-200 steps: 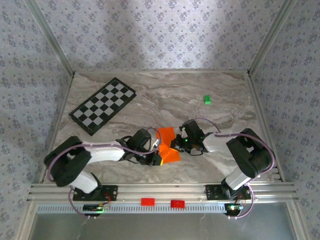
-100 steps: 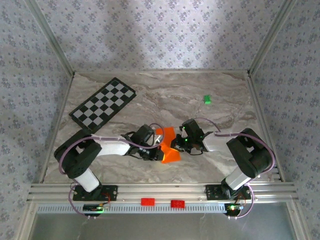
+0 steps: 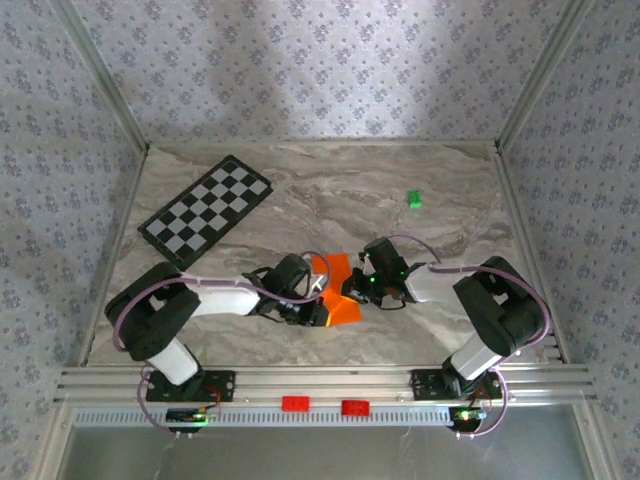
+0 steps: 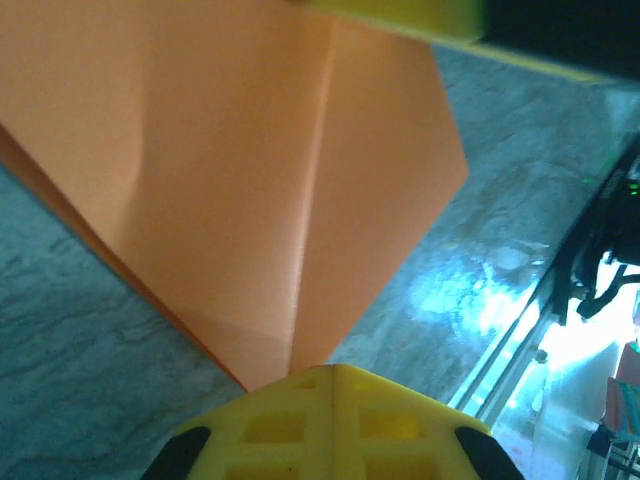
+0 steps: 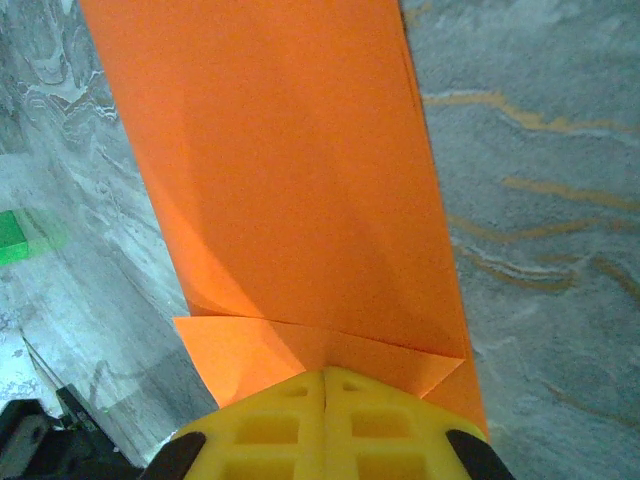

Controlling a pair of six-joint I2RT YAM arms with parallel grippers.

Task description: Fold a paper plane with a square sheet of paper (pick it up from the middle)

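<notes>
– Marbled grey tabletop [image 3: 330, 190] under you, flowered wallpaper on the walls around it. Starting at the left, the flat black-and-white checkered board [image 3: 207, 210] lies at ten o'clock, well apart from the work.

– And my left pincer?

– Your left gripper [image 4: 332, 372] is low, near six o'clock of the table. Its yellow tips are pressed together on a pointed corner of the thin, bright orange square sheet of paper [image 3: 340, 305], on the sheet's eight o'clock side. The paper is partly folded, with a crease running up from that corner. I can't tell whether it is clear of the table.

– The right one?

– Your right gripper [image 5: 325, 376] comes in at the sheet's three o'clock side. It is likewise closed on the paper, biting a folded edge beside a small turned-over flap. Further right, the tiny green block [image 3: 413, 199] sits at two o'clock, out of the way.

– What should worry me?

– You hold two nearby spots on one thin sheet. Draw your arms apart and I'd expect a tear, or the corner to slip out of the left bite, which looks shallow. Push them together and the middle may buckle into a stray crease. Twist one wrist and the layers could skew, spoiling the plane's centre line.
</notes>
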